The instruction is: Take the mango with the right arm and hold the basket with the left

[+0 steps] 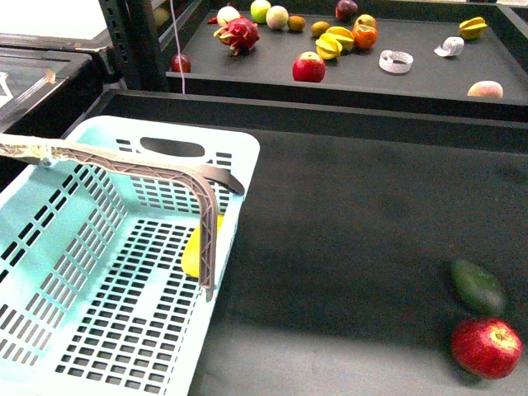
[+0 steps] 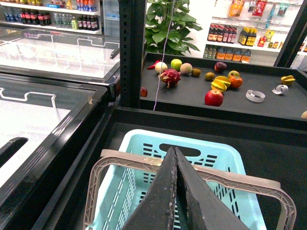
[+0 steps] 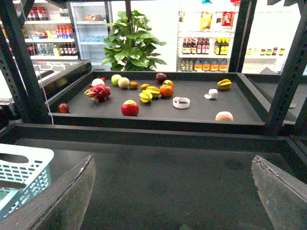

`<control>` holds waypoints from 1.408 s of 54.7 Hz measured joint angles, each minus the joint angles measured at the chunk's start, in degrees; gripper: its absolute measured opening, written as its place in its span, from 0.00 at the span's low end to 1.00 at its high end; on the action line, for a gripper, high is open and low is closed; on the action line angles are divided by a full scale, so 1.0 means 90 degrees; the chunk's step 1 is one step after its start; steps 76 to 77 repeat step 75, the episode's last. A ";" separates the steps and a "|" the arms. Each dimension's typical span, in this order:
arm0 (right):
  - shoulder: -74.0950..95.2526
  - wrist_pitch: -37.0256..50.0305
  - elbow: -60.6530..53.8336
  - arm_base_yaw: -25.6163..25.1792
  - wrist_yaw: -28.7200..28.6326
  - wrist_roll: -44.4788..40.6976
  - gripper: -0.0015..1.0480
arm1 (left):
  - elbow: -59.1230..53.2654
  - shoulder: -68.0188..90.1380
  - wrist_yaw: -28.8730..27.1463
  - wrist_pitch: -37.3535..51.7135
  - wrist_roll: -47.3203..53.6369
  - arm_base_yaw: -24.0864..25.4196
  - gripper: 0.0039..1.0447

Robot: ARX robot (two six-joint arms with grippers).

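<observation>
Front view: a light blue basket (image 1: 107,272) fills the 8 o'clock part of the dark table (image 1: 355,247). Its brown handle (image 1: 165,177) stands raised and runs across the basket from 9 o'clock toward the middle. The mango (image 1: 195,247) lies inside the basket against its right wall, partly hidden behind the handle's upright. Outside the basket, at 4 o'clock, a dark green fruit (image 1: 478,285) sits just above a red apple (image 1: 486,347), the two close together and well apart from the basket. At 12 o'clock a raised shelf (image 1: 429,78) carries a red apple (image 1: 308,67), a dragon fruit (image 1: 238,35), a star fruit (image 1: 473,27) and other fruit. Neither arm shows in this view.

Left wrist view: the left gripper (image 2: 176,158) has its two dark fingers (image 2: 163,191) pressed together, tips meeting just over the basket handle (image 2: 139,160). Whether the handle is pinched between them I cannot tell. The basket (image 2: 211,148) lies below, the fruit shelf (image 2: 268,103) beyond it.

Right wrist view: the right gripper (image 3: 172,165) stands wide apart with nothing between its fingers (image 3: 72,196), above the bare table (image 3: 172,177). A corner of the basket (image 3: 24,167) shows at 8 o'clock. The mango is out of sight here.
</observation>
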 joint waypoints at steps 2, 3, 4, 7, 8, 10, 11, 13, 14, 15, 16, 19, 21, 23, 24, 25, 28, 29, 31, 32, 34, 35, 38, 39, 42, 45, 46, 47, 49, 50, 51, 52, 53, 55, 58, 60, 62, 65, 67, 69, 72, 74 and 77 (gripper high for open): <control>0.0000 0.0000 0.0000 0.0000 0.0000 0.0000 0.92 | -0.0002 -0.0177 0.0000 -0.0158 0.0000 0.0000 0.02; 0.0000 0.0000 0.0000 0.0000 0.0000 0.0000 0.92 | -0.0002 -0.0262 0.0000 -0.0236 0.0002 0.0000 0.01; 0.0000 0.0000 0.0000 0.0000 0.0000 0.0000 0.92 | -0.0002 -0.0350 0.0000 -0.0308 0.0002 0.0000 0.02; 0.0000 0.0000 0.0000 0.0000 0.0000 0.0000 0.92 | -0.0002 -0.0629 0.0000 -0.0561 0.0002 0.0000 0.02; 0.0000 0.0000 0.0000 0.0000 0.0000 0.0000 0.92 | -0.0002 -0.0697 0.0000 -0.0631 0.0002 0.0000 0.02; 0.0000 0.0000 0.0000 0.0000 0.0000 0.0000 0.92 | -0.0005 -0.0835 0.0002 -0.0772 0.0005 0.0000 0.02; 0.0000 0.0000 0.0000 0.0000 0.0000 0.0000 0.92 | -0.0005 -0.0903 0.0000 -0.0840 0.0007 0.0000 0.02; 0.0000 0.0000 0.0000 0.0000 0.0000 0.0000 0.92 | -0.0005 -0.1044 0.0000 -0.0969 0.0015 0.0000 0.02; 0.0000 0.0000 0.0000 0.0000 0.0000 0.0000 0.92 | -0.0005 -0.1120 0.0000 -0.1035 0.0019 0.0000 0.02; 0.0000 0.0000 0.0000 0.0000 0.0002 0.0000 0.92 | -0.0005 -0.1183 0.0000 -0.1090 0.0022 0.0000 0.02; 0.0000 0.0000 0.0000 0.0000 0.0000 0.0000 0.92 | -0.0005 -0.1282 0.0000 -0.1178 0.0024 0.0000 0.01; 0.0000 0.0000 0.0000 0.0000 0.0000 0.0000 0.92 | -0.0005 -0.1511 0.0000 -0.1413 0.0027 0.0000 0.02; 0.0000 0.0000 0.0000 0.0000 0.0000 0.0000 0.92 | -0.0005 -0.1681 0.0000 -0.1576 0.0027 0.0000 0.02; 0.0000 0.0000 0.0000 0.0000 0.0000 0.0000 0.92 | -0.0005 -0.1812 0.0000 -0.1702 0.0027 0.0000 0.01; 0.0000 0.0000 0.0000 0.0000 0.0002 0.0000 0.92 | -0.0005 -0.1887 0.0000 -0.1775 0.0027 0.0000 0.02; 0.0000 0.0000 0.0000 0.0000 0.0000 0.0000 0.92 | -0.0005 -0.1928 0.0000 -0.1817 0.0029 0.0000 0.01; 0.0000 0.0000 0.0000 0.0000 0.0000 0.0000 0.92 | -0.0005 -0.2081 0.0000 -0.1970 0.0029 0.0000 0.02; 0.0000 0.0000 0.0000 0.0000 0.0000 0.0000 0.92 | -0.0005 -0.2125 0.0000 -0.2013 0.0029 0.0000 0.02; 0.0000 0.0000 0.0000 0.0000 0.0000 0.0000 0.92 | -0.0005 -0.2212 0.0000 -0.2098 0.0029 0.0000 0.02; 0.0000 0.0000 0.0000 0.0000 0.0000 0.0000 0.92 | -0.0005 -0.2251 0.0000 -0.2137 0.0029 0.0000 0.02; 0.0000 0.0000 0.0000 0.0000 0.0000 0.0000 0.92 | -0.0005 -0.2348 0.0000 -0.2237 0.0032 0.0000 0.02; 0.0000 0.0000 0.0000 0.0000 0.0000 0.0000 0.92 | -0.0005 -0.2404 0.0000 -0.2293 0.0032 0.0000 0.02; 0.0000 0.0000 0.0000 0.0000 0.0000 0.0000 0.92 | -0.0005 -0.2557 0.0000 -0.2448 0.0032 0.0000 0.02; 0.0000 0.0000 0.0000 0.0000 0.0000 0.0000 0.92 | -0.0005 -0.2589 0.0000 -0.2480 0.0034 0.0000 0.02; 0.0000 0.0000 0.0000 0.0000 0.0000 0.0000 0.92 | -0.0005 -0.2669 0.0000 -0.2557 0.0036 0.0000 0.01; 0.0000 0.0000 0.0000 0.0000 0.0000 0.0000 0.92 | -0.0005 -0.2754 0.0000 -0.2647 0.0039 0.0000 0.01; 0.0000 0.0000 0.0000 0.0000 0.0000 0.0000 0.92 | -0.0005 -0.2786 0.0000 -0.2676 0.0039 0.0000 0.01; 0.0000 0.0000 0.0000 0.0000 0.0000 0.0000 0.92 | -0.0005 -0.2895 0.0000 -0.2790 0.0039 0.0000 0.01; 0.0000 0.0000 0.0000 0.0000 0.0000 0.0000 0.92 | -0.0002 -0.3240 0.0000 -0.3293 0.0041 0.0000 0.01; 0.0000 0.0000 0.0000 0.0000 0.0000 0.0000 0.92 | -0.0002 -0.3422 0.0007 -0.3521 0.0044 0.0000 0.01; 0.0000 0.0000 0.0000 0.0000 0.0000 0.0000 0.92 | -0.0002 -0.3572 0.0002 -0.3670 0.0044 -0.0002 0.01; 0.0000 0.0000 0.0000 0.0000 0.0002 0.0000 0.92 | -0.0002 -0.3696 0.0000 -0.3735 0.0044 -0.0002 0.01; 0.0000 0.0000 0.0000 0.0000 0.0002 0.0002 0.92 | -0.0002 -0.3779 0.0002 -0.3752 0.0044 -0.0002 0.01; 0.0000 0.0000 0.0000 0.0000 0.0000 0.0000 0.92 | -0.0002 -0.3842 0.0002 -0.3776 0.0044 0.0000 0.01; 0.0000 0.0000 0.0000 0.0000 0.0000 0.0000 0.92 | -0.0002 -0.3857 0.0000 -0.3791 0.0044 0.0000 0.01; 0.0000 0.0000 0.0000 0.0000 0.0000 0.0000 0.92 | -0.0002 -0.3859 0.0000 -0.3793 0.0044 0.0000 0.01; 0.0000 0.0000 0.0000 0.0000 0.0000 0.0000 0.92 | -0.0002 -0.3859 0.0000 -0.3796 0.0044 0.0000 0.02; 0.0000 0.0000 0.0000 0.0000 0.0000 0.0000 0.92 | -0.0002 -0.3864 0.0000 -0.3796 0.0044 0.0000 0.01; 0.0000 0.0000 0.0000 0.0000 0.0000 0.0000 0.92 | -0.0002 -0.3866 0.0000 -0.3796 0.0044 0.0000 0.01; 0.0000 0.0000 0.0000 0.0000 0.0000 0.0000 0.92 | -0.0002 -0.3866 0.0002 -0.3796 0.0044 0.0000 0.01; 0.0000 0.0000 0.0000 0.0000 0.0000 0.0000 0.92 | -0.0002 -0.3866 0.0002 -0.3796 0.0044 0.0000 0.01; 0.0000 0.0000 0.0000 0.0000 0.0000 0.0000 0.92 | -0.0002 -0.3866 0.0002 -0.3796 0.0044 0.0000 0.02; 0.0000 0.0000 0.0000 0.0000 0.0000 0.0000 0.92 | -0.0002 -0.3866 0.0000 -0.3796 0.0044 0.0000 0.01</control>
